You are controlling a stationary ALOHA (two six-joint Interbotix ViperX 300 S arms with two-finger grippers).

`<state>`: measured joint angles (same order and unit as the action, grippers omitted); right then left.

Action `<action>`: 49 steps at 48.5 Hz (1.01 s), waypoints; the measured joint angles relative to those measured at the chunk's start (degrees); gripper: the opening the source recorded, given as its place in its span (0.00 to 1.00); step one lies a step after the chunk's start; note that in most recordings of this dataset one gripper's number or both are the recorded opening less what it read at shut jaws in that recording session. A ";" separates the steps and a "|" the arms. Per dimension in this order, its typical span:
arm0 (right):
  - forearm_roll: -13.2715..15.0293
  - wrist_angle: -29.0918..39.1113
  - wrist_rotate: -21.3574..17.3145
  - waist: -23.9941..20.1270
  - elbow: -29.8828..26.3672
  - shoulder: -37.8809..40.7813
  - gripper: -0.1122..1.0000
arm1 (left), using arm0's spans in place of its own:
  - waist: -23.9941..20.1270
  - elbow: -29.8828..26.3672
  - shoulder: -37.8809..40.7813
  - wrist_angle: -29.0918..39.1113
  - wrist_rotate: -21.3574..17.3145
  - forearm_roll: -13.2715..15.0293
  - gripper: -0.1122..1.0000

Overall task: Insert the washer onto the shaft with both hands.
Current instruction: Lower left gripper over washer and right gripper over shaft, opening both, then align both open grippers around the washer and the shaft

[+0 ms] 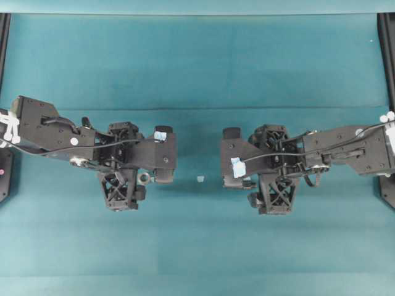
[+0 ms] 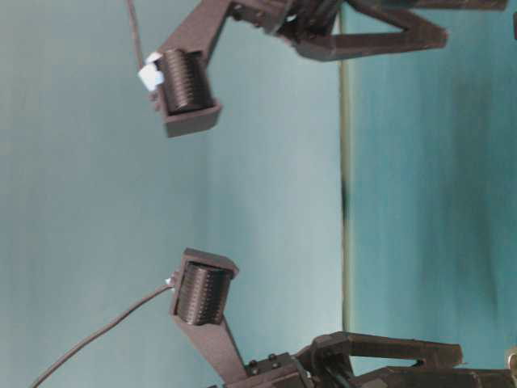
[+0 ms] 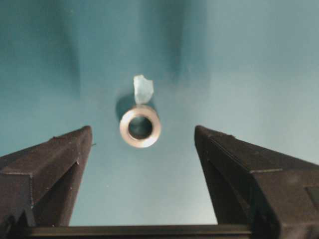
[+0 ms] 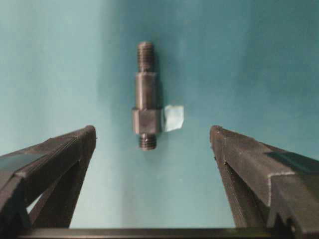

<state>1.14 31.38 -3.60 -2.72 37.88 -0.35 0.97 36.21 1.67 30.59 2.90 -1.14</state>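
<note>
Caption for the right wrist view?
Open right gripper poised over the shaft lying beside a tape square.

Your work surface is a teal mat [image 1: 197, 74]. Lying directly on it you have: one washer [image 3: 140, 126], flat, hole up, with a pale-blue tape square [image 3: 143, 89] touching its far edge; one shaft [image 4: 145, 102], on its side, with a second tape square [image 4: 174, 118] against its hex collar; a third tape square [image 1: 200, 179] mid-mat.
</note>
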 measured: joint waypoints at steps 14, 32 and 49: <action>0.00 -0.79 0.09 0.00 0.09 2.02 0.91 | 0.00 1.05 1.23 -0.97 0.00 0.00 0.89; -0.09 -1.32 0.00 0.00 0.00 3.34 0.91 | 0.09 1.41 1.93 -2.29 0.00 0.00 0.89; -1.05 -2.81 0.00 0.00 0.00 4.57 0.91 | 0.09 1.41 3.34 -3.52 0.00 0.00 0.89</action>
<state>0.09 28.56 -3.60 -2.72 37.88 4.22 1.05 37.62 5.01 27.07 2.90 -1.14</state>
